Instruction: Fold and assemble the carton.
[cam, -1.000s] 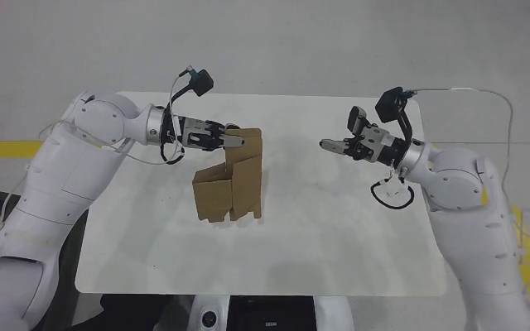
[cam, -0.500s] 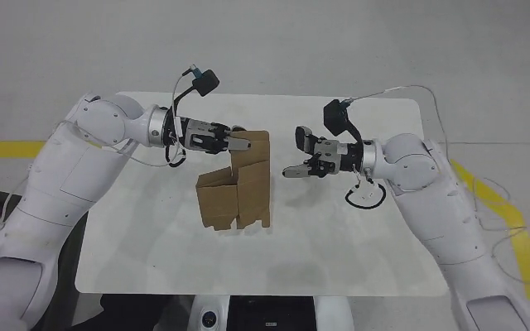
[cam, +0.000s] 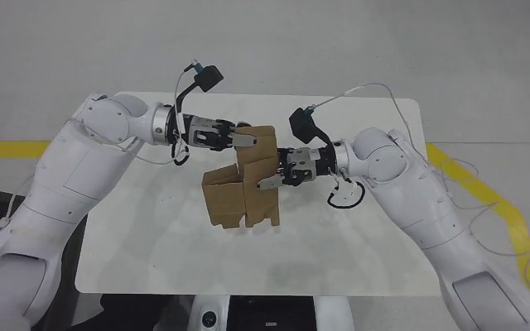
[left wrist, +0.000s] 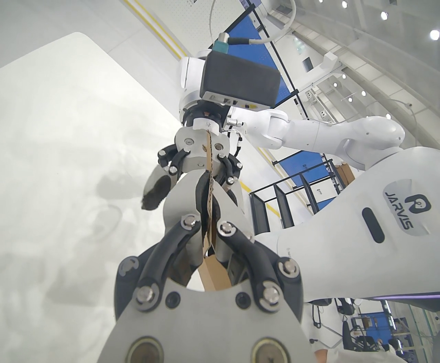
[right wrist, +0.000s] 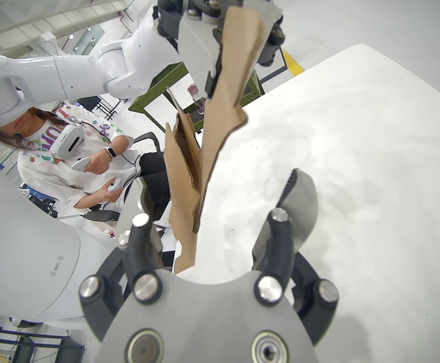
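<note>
A brown carton (cam: 244, 184), partly folded, is held up in the air above the middle of the white table (cam: 356, 248). My left gripper (cam: 243, 141) is shut on the carton's far top flap, and the cardboard edge (left wrist: 208, 161) is pinched between its fingers. My right gripper (cam: 271, 176) is open at the carton's right side. In the right wrist view the carton (right wrist: 187, 172) hangs between the spread fingers (right wrist: 300, 196), closer to one of them, without clear contact. The left gripper (right wrist: 220, 31) holds the flap at the carton's far end.
A black cable loop (cam: 342, 196) hangs beside the right wrist over the table. The table's rounded front edge (cam: 248, 291) lies toward the robot, with bare surface left and right of the carton.
My right arm has swung left across the table, from well away to the carton's right side, its gripper open throughout. The carton and left gripper have shifted slightly to the right.
</note>
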{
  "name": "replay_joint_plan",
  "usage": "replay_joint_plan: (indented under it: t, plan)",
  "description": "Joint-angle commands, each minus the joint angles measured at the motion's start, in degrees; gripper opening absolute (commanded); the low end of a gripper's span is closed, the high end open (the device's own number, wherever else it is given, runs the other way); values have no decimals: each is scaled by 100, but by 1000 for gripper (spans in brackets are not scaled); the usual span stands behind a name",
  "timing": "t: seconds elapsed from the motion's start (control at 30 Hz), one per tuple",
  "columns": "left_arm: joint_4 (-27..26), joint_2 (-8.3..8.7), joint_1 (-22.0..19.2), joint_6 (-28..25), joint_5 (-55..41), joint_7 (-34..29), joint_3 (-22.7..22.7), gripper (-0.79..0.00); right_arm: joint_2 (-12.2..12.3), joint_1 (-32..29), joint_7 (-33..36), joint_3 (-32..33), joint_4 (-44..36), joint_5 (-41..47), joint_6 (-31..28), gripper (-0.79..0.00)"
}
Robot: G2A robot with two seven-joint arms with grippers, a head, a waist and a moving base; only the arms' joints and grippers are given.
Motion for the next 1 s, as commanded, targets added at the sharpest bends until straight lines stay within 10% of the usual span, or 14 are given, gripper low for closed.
replay_joint_plan:
  t: [0.0, 0.2, 0.47, 0.5, 0.57, 0.6, 0.97]
  plan:
    - [22, -15, -13, -16, 13, 17, 20, -785, -16, 47, -22, -64, 62, 56, -20, -483]
    - [78, -45, -27, -41, 71, 42, 62, -785, -39, 157, -72, -261, 194, 226, -69, -785]
    - [130, -57, -25, -100, 57, 101, 39, -785, -19, 268, -181, -491, 323, 575, -179, -785]
    - [119, -55, -26, -111, 66, 111, 33, -730, -12, 279, -204, -514, 337, 607, -202, -785]
    - [102, -47, -21, -134, 59, 134, 13, -55, 4, 295, -246, -541, 368, 671, -244, -785]
    - [91, -41, -19, -137, 45, 138, 1, 0, 14, 301, -259, -551, 383, 694, -257, -785]
    - [363, 116, 163, -638, -42, 643, -633, 0, 190, 137, -174, -143, 458, 1341, 185, -785]
